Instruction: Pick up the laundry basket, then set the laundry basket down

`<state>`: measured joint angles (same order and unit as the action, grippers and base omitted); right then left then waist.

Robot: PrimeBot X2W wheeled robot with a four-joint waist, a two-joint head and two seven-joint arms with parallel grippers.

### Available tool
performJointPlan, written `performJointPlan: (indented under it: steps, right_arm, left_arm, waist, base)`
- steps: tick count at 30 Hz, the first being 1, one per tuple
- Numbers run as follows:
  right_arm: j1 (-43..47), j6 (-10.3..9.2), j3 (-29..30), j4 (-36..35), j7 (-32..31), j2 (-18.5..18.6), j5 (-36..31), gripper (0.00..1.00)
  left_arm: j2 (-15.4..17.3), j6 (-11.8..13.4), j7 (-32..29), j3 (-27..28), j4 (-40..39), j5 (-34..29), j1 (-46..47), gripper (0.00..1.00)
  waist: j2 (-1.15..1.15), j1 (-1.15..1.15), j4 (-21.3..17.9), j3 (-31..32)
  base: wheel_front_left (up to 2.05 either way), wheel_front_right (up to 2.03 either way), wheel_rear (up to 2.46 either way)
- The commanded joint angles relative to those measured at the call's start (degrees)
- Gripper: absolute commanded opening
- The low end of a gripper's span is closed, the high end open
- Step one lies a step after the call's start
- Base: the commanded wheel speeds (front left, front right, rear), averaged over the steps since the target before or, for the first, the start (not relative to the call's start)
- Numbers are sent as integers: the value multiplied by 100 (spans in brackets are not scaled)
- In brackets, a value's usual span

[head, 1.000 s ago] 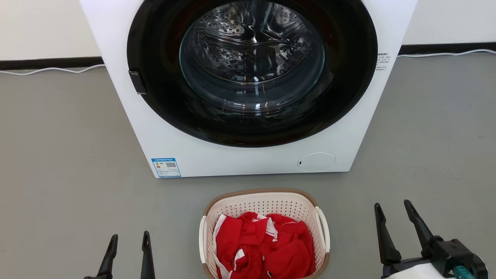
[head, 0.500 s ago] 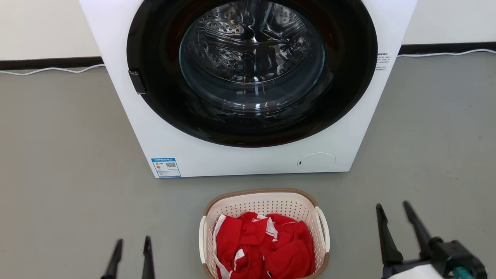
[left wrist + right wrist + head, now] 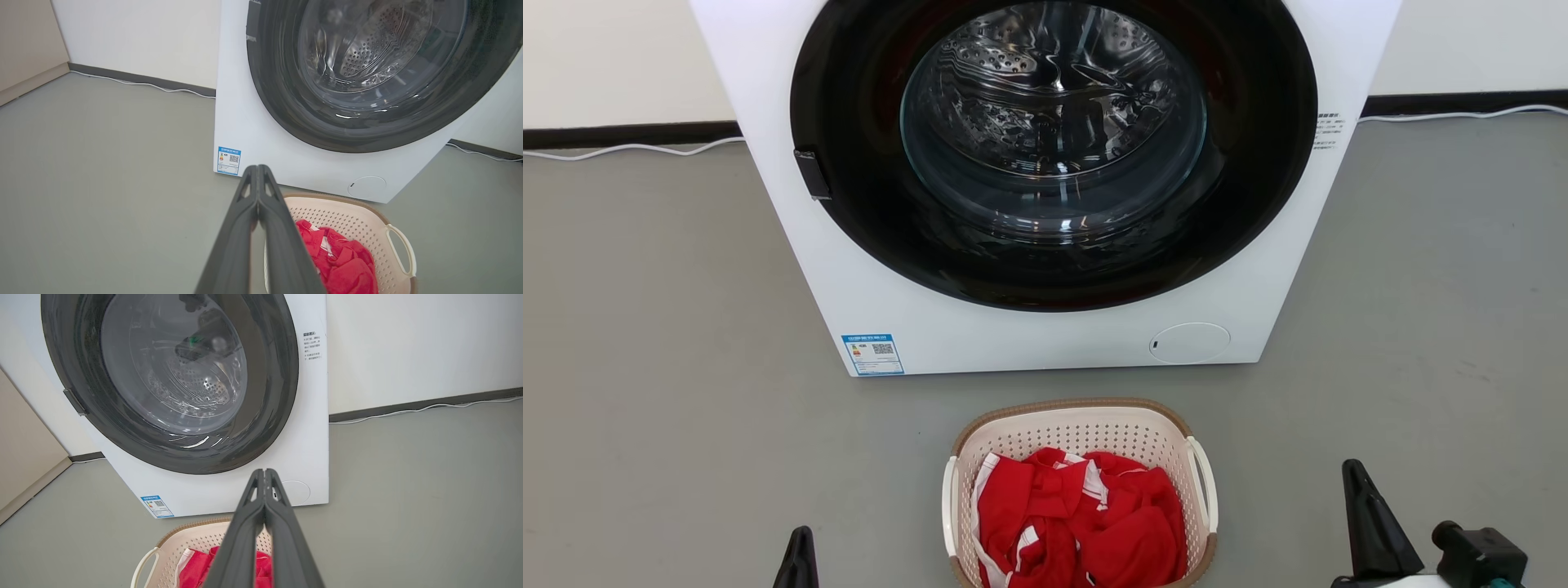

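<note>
Squarely, laundry basket (image 3: 1078, 429) between left gripper (image 3: 802, 543), right gripper (image 3: 1356, 480), untouched

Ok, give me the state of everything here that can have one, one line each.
laundry basket: upright on the floor, loaded, not gripped.
red clothes: heaped inside the basket.
washer door: shut.
left end effector: shut, empty, clear of the basket.
right end effector: shut, empty, clear of the basket.

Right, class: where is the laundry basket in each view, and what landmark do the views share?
Head view: basket bottom centre, before the washer.
Left wrist view: basket lower right, below the washer.
Right wrist view: basket bottom edge, left of centre.
Shared landmark: blue sticker on the washer's front.
</note>
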<state>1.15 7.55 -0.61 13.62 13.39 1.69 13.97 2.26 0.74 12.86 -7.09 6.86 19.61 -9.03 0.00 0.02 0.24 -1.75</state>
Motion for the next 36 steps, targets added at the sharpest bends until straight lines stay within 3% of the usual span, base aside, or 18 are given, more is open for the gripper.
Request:
performJointPlan:
  steps: [1, 36]
  right_arm:
    - [-160, -1, 38, -123, -50, 70, 233, 0]
    - [-336, -2, 159, -72, -582, 151, 2676, 0]
  left_arm:
    - [62, -56, -21, 64, -98, 218, 171, 0]
    - [168, -301, -502, 322, 167, 2538, 593, 0]
  waist:
    - [0, -1, 0, -1]
    - [0, -2, -8, 48]
  base:
    - [0, 0, 0]
    - [0, 0, 0]
